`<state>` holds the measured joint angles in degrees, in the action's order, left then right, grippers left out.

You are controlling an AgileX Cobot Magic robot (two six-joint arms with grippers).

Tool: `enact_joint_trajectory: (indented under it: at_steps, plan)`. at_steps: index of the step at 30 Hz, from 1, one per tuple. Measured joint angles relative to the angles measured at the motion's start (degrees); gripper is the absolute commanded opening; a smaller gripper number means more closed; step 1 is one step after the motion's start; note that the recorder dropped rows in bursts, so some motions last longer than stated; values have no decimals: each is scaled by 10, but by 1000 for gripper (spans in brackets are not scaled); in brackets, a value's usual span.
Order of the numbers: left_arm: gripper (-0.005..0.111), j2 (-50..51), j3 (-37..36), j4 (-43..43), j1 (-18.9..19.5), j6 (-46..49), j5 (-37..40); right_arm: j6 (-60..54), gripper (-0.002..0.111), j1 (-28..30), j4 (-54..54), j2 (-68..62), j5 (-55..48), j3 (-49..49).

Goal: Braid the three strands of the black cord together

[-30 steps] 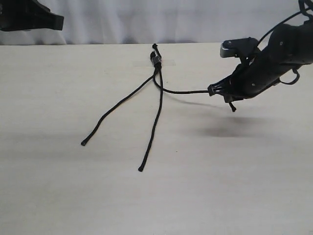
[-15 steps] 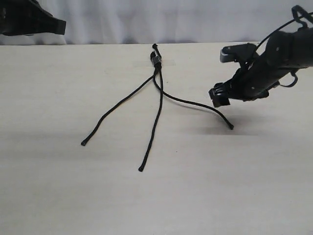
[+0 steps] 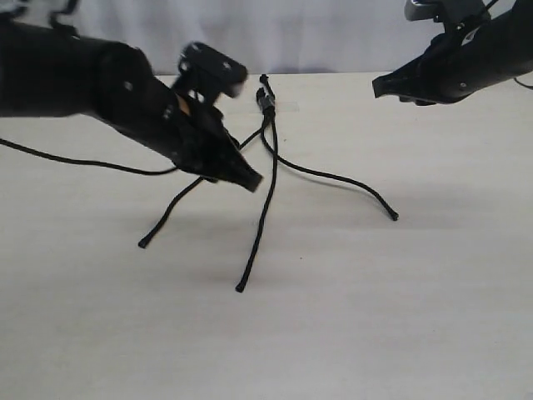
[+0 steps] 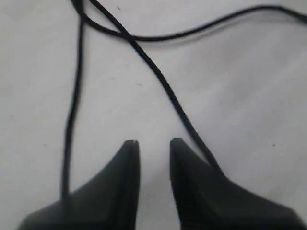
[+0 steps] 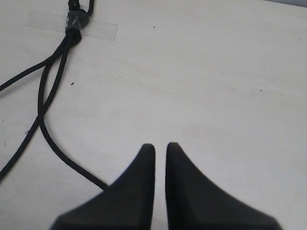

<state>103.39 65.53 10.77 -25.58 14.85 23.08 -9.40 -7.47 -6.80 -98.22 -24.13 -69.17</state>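
The black cord (image 3: 265, 100) lies on the pale surface (image 3: 400, 317). Its bound top is held down at the far middle by a strip of clear tape (image 5: 98, 29). From that top the three strands (image 3: 271, 167) are fanned out toward the near side. The left strand (image 3: 166, 213) is laid out to the near left, and the middle strand (image 3: 265, 215) runs almost straight toward the near edge. The right strand (image 3: 333, 177) is curved away to the right, with its tip resting well apart from the other two tips. Just below the bound top the right strand crosses the middle strand. Farther down all three are kept separate, and nothing is braided yet.

The left arm (image 3: 100, 83) is stretched in from the left. The left jaws are pointed down and to the right, above the gap between the left and middle strands. In the left wrist view they are parted by a narrow gap with only bare surface between them. One strand passes out of sight behind each finger, and nothing is gripped.

The right arm (image 3: 466, 62) is held up at the far right, well apart from the cord. The right jaws are almost closed, with only a thin slit left between them, and nothing is held.
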Motion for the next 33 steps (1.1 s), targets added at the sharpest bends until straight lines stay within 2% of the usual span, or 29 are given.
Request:
enact_joint_trajectory:
  at_steps: [2, 4, 8, 17, 20, 22, 25, 30, 33]
  plan:
    - [48, 43, 20, 0, -18, 0, 8, 0, 4, 0, 0, 0, 0, 0]
    - [50, 84, 36, 0, -33, 1, 11, 0, 4, 0, 0, 0, 0, 0]
    - [50, 141, 59, -17, -50, 2, 9, 0, 4, 0, 0, 0, 0, 0]
    - [49, 183, 68, -45, -63, 2, -25, -1, 4, 0, 0, 0, 0, 0]
    - [35, 192, 70, -48, -65, 2, -37, -1, 4, 0, 0, 0, 0, 0]
    - [18, 194, 73, -51, -65, 2, -42, -1, 4, 0, 0, 0, 0, 0]
    - [0, 195, 73, -53, -65, 2, -44, -1, 4, 0, 0, 0, 0, 0]
    - [0, 179, 73, -65, -65, 2, -24, -1, 4, 0, 0, 0, 0, 0]
    - [0, 141, 73, -102, -57, 2, -7, -1, 4, 0, 0, 0, 0, 0]
